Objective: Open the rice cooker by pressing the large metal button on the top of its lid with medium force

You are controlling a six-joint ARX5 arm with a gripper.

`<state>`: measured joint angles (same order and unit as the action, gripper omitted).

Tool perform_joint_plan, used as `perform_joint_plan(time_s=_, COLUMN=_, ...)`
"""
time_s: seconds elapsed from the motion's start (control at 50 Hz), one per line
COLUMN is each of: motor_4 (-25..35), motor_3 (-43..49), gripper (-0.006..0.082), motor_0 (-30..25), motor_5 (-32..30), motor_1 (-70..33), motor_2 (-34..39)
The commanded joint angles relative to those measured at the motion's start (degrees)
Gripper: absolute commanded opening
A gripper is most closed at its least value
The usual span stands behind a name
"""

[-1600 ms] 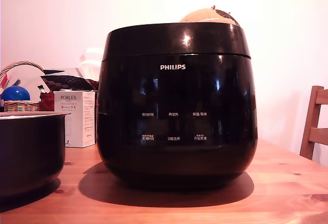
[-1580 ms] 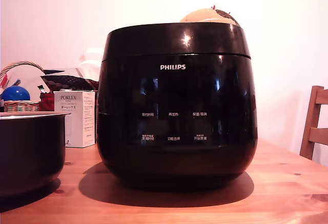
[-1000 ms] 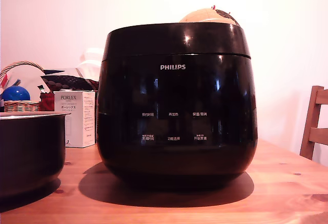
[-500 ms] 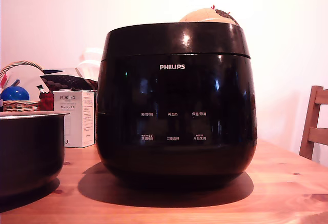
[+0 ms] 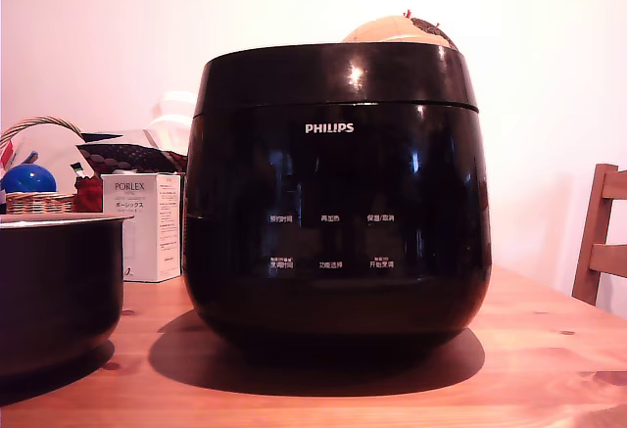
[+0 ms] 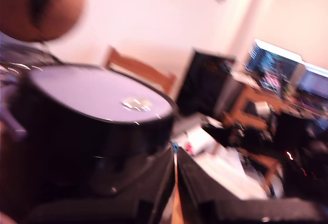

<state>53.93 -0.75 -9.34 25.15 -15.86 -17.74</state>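
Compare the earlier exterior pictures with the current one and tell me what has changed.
Almost nothing. The whole exterior picture sits a hair further to its left than in the earliest shots, which looks like a nudge of the camera or table rather than any one object moving. The rice cooker has its lid shut as before, and the black pot, white box and basket keep their places.

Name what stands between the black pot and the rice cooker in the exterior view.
Only bare wooden table separates the black pot from the rice cooker; further back in that gap stands a white Porlex box.
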Motion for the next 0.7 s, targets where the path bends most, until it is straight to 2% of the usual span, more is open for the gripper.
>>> perform_joint_plan(time_s=0.0, motor_4=0.00, motor_3=-0.68, gripper=-0.0024, motor_0=-1.77, motor_5=-3.39, motor_1=-3.54, motor_2=-2.25)
perform_joint_plan(time_s=0.06, motor_4=-0.28, motor_3=-0.94, gripper=-0.0024, motor_0=-3.65, motor_5=-6.16, motor_1=-7.28, motor_2=-3.72)
perform_joint_plan(time_s=0.14, motor_4=-1.33, motor_3=-1.01, gripper=-0.0024, motor_0=-6.38, motor_5=-6.16, motor_1=-12.02, motor_2=-5.99)
perform_joint_plan(time_s=0.16, motor_4=-1.92, motor_3=-1.05, gripper=-0.0024, motor_0=-7.23, motor_5=-10.84, motor_1=-13.27, motor_2=-6.69)
perform_joint_plan(time_s=0.2, motor_4=-3.10, motor_3=-1.05, gripper=-0.0024, motor_0=-8.83, motor_5=-10.84, motor_1=-15.65, motor_2=-7.93)
perform_joint_plan(time_s=0.22, motor_4=-4.15, motor_3=-1.11, gripper=-0.0024, motor_0=-9.84, motor_5=-14.43, motor_1=-17.07, motor_2=-8.70)
perform_joint_plan(time_s=0.34, motor_4=-9.77, motor_3=-2.69, gripper=-0.0024, motor_0=-15.10, motor_5=-17.53, motor_1=-23.85, motor_2=-12.37)
perform_joint_plan(time_s=0.36, motor_4=-10.88, motor_3=-3.32, gripper=-0.0024, motor_0=-16.09, motor_5=-19.87, motor_1=-25.03, motor_2=-13.09)
perform_joint_plan(time_s=0.68, motor_4=-24.92, motor_3=-12.81, gripper=-0.0024, motor_0=-26.69, motor_5=-22.99, motor_1=-40.52, motor_2=-20.44)
